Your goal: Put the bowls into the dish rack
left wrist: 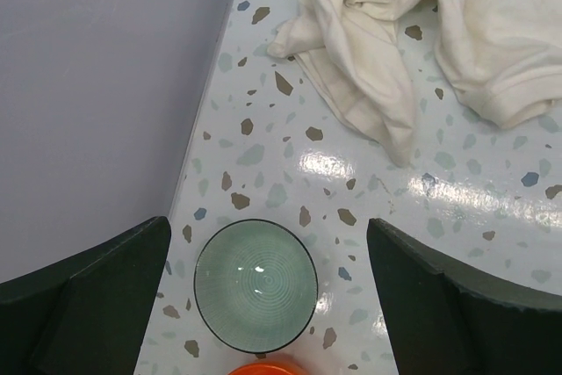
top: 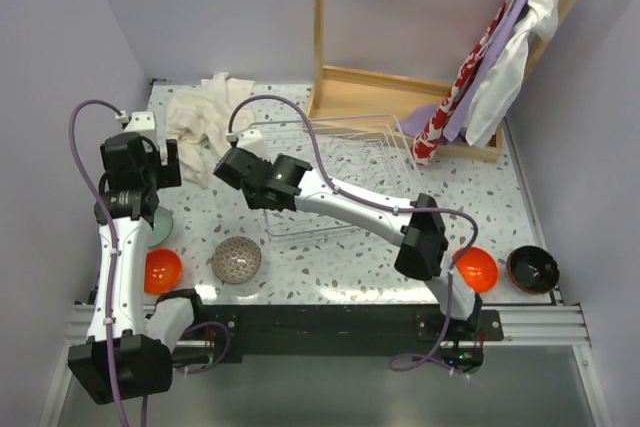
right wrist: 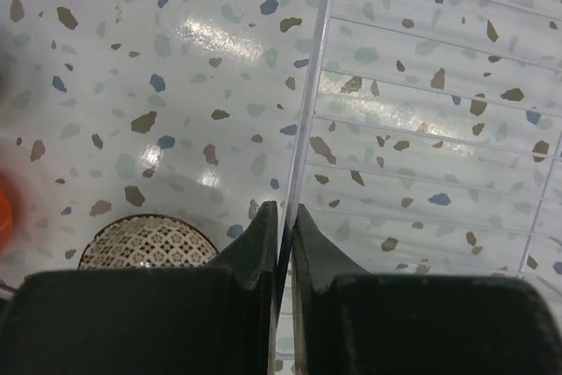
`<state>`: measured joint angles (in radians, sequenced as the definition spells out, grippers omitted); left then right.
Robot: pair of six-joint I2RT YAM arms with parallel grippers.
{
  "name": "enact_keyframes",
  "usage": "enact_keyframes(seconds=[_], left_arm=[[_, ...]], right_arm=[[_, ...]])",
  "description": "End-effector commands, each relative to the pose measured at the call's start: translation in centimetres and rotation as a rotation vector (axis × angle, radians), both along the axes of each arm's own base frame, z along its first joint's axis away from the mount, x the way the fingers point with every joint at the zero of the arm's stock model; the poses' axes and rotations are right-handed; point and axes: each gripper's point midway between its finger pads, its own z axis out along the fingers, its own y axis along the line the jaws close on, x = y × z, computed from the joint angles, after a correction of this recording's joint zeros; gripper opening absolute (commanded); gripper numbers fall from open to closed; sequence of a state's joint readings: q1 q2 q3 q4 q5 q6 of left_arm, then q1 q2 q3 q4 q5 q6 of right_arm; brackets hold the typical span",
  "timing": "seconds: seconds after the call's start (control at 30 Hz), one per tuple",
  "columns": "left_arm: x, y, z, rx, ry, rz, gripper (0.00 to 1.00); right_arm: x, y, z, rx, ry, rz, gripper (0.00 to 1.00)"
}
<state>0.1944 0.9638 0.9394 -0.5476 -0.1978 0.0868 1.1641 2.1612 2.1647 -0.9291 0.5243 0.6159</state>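
Observation:
The clear wire dish rack (top: 340,162) lies mid-table with no bowl in it. My right gripper (right wrist: 283,212) is shut on the thin bar of the rack's left edge (right wrist: 320,59). A grey patterned bowl (right wrist: 145,241) sits just left of it, near the front edge (top: 236,259). Above a pale green ringed bowl (left wrist: 255,284) by the left wall, my left gripper (left wrist: 268,234) hangs wide open, touching nothing. An orange bowl (top: 163,269) sits just in front of that bowl. At the front right are a second orange bowl (top: 476,268) and a dark brown bowl (top: 532,268).
A crumpled cream cloth (top: 205,117) lies at the back left, beyond the green bowl (left wrist: 421,32). A wooden frame (top: 400,97) stands behind the rack, with garments (top: 490,57) hanging at the back right. Walls close in the left and right sides.

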Motion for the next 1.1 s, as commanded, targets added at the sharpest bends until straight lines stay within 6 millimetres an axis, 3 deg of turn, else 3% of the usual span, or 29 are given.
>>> enact_keyframes(seconds=[0.0, 0.03, 0.1, 0.13, 0.2, 0.23, 0.27, 0.57, 0.7, 0.93, 1.07], left_arm=[[0.6, -1.3, 1.1, -0.031, -0.061, -0.038, 0.99], [0.6, -1.4, 1.1, -0.031, -0.059, -0.042, 0.99], [0.5, -1.6, 1.3, -0.031, -0.063, -0.05, 0.99], [0.5, -1.6, 1.3, -0.029, -0.064, -0.049, 0.99], [0.4, -1.7, 1.3, -0.032, -0.066, -0.054, 0.99], [0.4, -1.8, 1.1, -0.033, -0.064, -0.059, 0.99], [0.4, -1.9, 1.1, -0.035, -0.068, -0.066, 0.99], [0.6, -2.3, 0.0, -0.033, -0.072, -0.101, 0.99], [0.4, -2.5, -0.1, -0.041, -0.08, -0.104, 0.99], [-0.1, -3.0, -1.0, -0.059, -0.07, -0.123, 0.99], [-0.4, -3.4, -1.5, -0.069, -0.065, -0.144, 0.99]], right_arm=[[-0.8, -2.1, 6.1, 0.008, -0.108, 0.146, 0.0], [-1.4, -2.8, 4.7, -0.035, -0.09, 0.175, 0.0], [-2.3, -3.9, 5.2, -0.03, -0.092, 0.192, 0.0], [-2.8, -4.8, 3.7, -0.076, -0.074, 0.2, 0.0], [-3.3, -6.1, 4.0, -0.091, -0.075, 0.195, 0.0], [-3.8, -6.6, 3.2, -0.123, -0.072, 0.222, 0.0], [-4.1, -7.0, 4.0, -0.113, -0.089, 0.238, 0.0], [-11.4, -8.8, 1.8, -0.216, -0.027, 0.515, 0.0], [-15.9, -8.1, 3.0, -0.199, -0.058, 0.627, 0.0], [-16.2, -9.7, 1.4, -0.255, -0.051, 0.628, 0.0], [-16.4, -12.3, 0.9, -0.279, -0.058, 0.642, 0.0]])
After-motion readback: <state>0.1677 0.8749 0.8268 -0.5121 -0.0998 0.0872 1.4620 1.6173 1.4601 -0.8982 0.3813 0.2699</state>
